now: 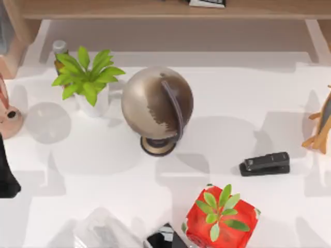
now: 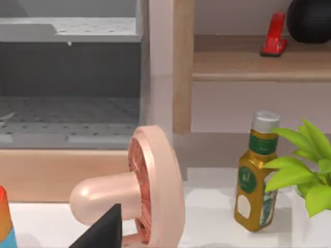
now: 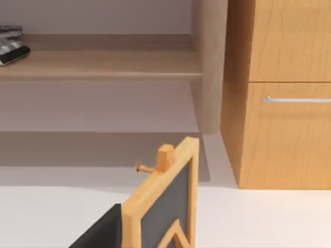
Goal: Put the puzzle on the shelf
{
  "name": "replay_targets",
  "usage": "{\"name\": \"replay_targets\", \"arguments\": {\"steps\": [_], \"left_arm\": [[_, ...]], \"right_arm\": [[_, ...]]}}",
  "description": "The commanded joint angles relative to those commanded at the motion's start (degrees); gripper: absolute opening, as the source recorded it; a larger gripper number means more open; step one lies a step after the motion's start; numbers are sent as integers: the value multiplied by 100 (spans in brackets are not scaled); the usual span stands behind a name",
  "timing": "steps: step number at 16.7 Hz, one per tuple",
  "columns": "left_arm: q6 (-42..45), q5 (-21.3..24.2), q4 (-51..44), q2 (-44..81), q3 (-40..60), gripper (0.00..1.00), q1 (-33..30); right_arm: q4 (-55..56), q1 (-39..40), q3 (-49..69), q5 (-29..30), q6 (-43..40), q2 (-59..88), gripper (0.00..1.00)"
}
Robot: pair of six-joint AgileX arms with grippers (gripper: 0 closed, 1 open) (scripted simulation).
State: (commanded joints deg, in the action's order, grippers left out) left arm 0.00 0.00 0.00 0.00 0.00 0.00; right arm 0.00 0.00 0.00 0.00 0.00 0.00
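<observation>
End effector on the left arm (image 2: 102,231) hangs low at the desk (image 1: 232,129) edge, far left of the globe (image 1: 156,106), right up against a small pink desk fan (image 2: 139,191). Can't tell how wide it is open or whether it holds anything. Right end effector (image 3: 101,231) is far right of the globe, close to a small wooden chalkboard easel (image 3: 165,201); same there, grip state can't be told. Where the puzzle lies I can't tell, so it reads as not yet picked. Shelf (image 1: 129,9) runs along the back, behind the globe, with a dark flat item (image 1: 207,3) on it behind and right of the globe.

Risks, as judgement:
- Left arm swinging out likely knocks the pink fan or the gold bottle (image 2: 256,175) back-left of the globe.
- Right arm likely tips the easel.
- A low carry toward the shelf could clip the tall globe or the leafy plant (image 1: 88,77) left of it.
- Red plant pot (image 1: 222,219), front-right of the globe, could be grabbed by mistake.
- The stapler (image 1: 265,163), right of the globe, sits in a sweep path.
</observation>
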Motion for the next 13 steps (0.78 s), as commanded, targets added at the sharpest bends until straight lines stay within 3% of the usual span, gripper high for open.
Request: {"name": "replay_targets", "arguments": {"steps": [6,13], "left_arm": [[0,0,0,0,0,100,0],[0,0,0,0,0,100,0]], "right_arm": [[362,-134,330,-125,-462,587,100],[2065,-776,1880,-724,-2654,3665,100]]}}
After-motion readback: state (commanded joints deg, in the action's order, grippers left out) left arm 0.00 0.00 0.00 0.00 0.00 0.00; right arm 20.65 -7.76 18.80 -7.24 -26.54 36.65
